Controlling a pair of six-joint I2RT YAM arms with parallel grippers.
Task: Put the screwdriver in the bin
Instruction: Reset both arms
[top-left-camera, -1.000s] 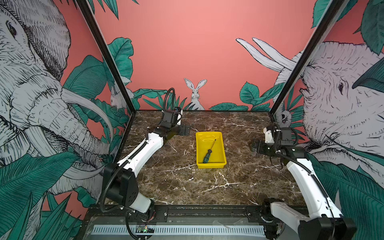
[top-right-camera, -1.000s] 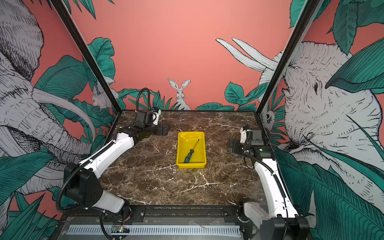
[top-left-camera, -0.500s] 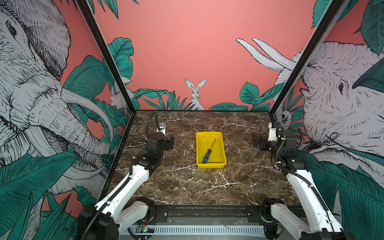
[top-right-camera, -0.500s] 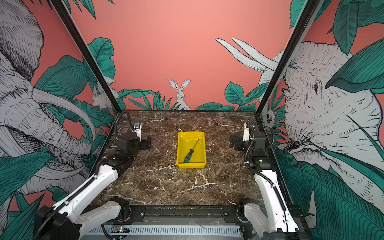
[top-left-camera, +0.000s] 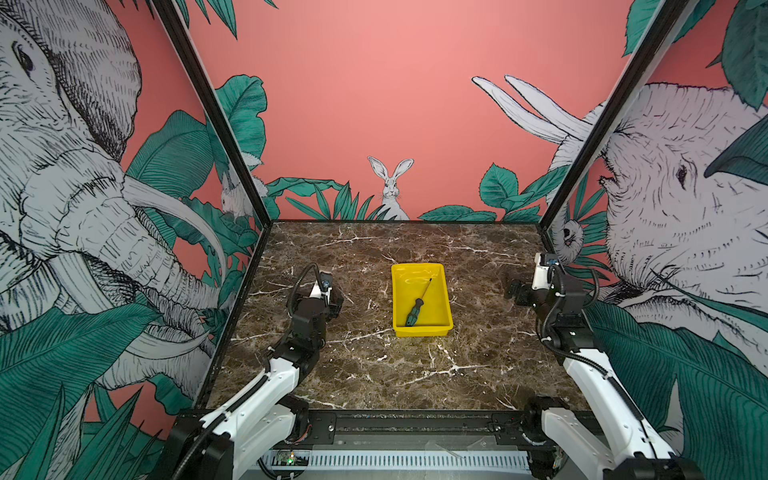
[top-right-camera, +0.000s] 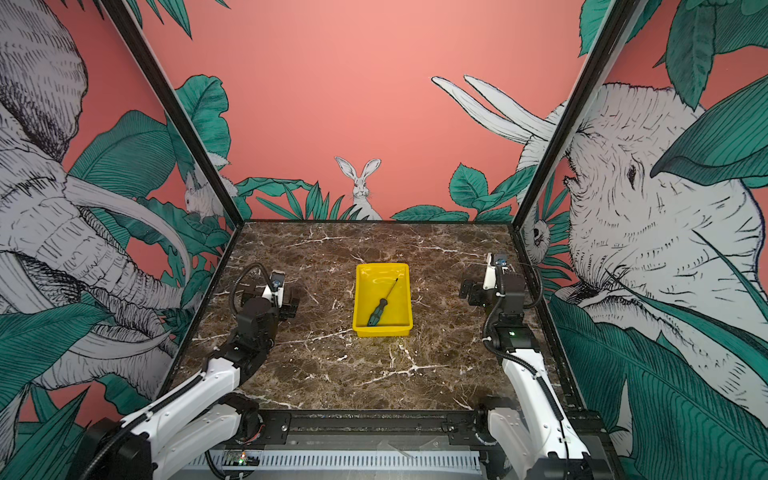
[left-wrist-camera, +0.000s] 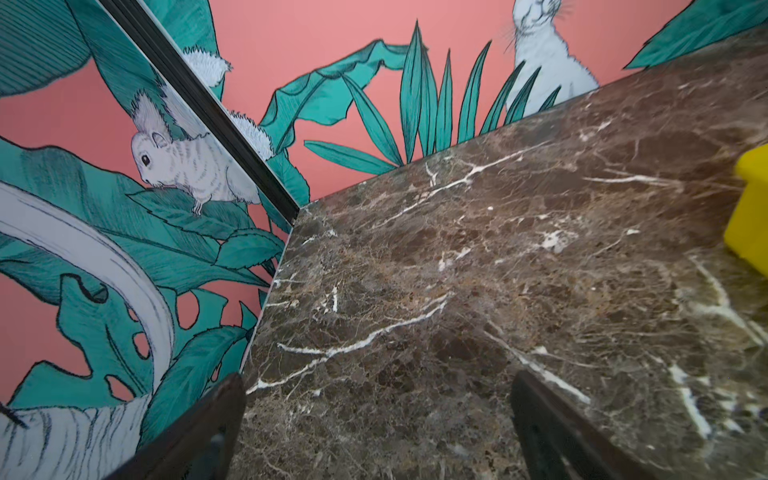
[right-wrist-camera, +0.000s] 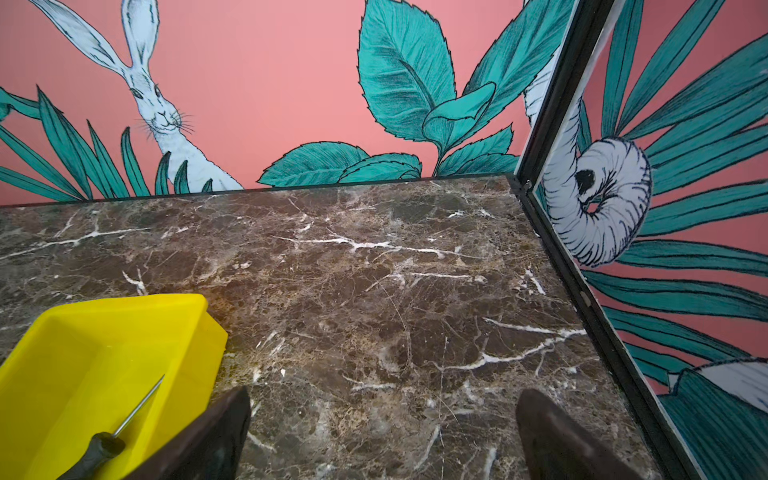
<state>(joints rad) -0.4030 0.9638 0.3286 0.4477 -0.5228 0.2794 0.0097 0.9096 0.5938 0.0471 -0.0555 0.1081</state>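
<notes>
1. Left gripper is pulling back to 9 o'clock of bin; right gripper at 3.
2. Both gaping wide, empty.
3. Screwdriver is lying in bin; job's looking done, so they're keeping clear.

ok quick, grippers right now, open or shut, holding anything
left gripper: open, jaws wide apart, holding nothing
right gripper: open, jaws wide apart, holding nothing

screwdriver in bin, bin on table
</notes>
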